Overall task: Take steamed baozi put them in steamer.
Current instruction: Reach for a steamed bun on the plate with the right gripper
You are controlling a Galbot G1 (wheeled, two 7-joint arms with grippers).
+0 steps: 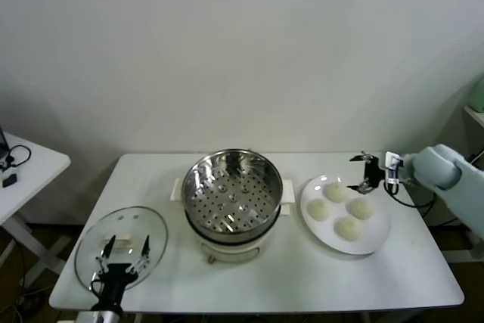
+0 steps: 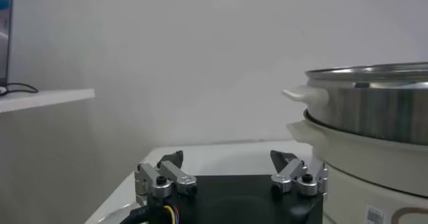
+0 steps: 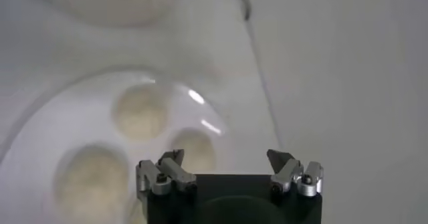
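Right end effector (image 1: 366,174) hangs spread wide, nothing in it, over plate (image 1: 376,242) far edge. Four buns (image 1: 336,192) sit on plate, right of steamer (image 1: 231,187). Drop straight onto nearest bun, squeeze gently, avoid neighbours. Left end effector (image 1: 122,255) parked w/ fingers apart, above glass lid (image 1: 155,221) on bench (image 1: 408,274).

The steamer (image 2: 374,132) is cut off at the left wrist view's edge.

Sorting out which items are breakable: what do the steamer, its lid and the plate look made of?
Steamer: polished stainless steel, judging by its mirror reflections and perforated floor, on a white base, probably plastic. Lid: clear glass, since the table shows through it. Plate: glossy white, likely ceramic, though it might be melamine.
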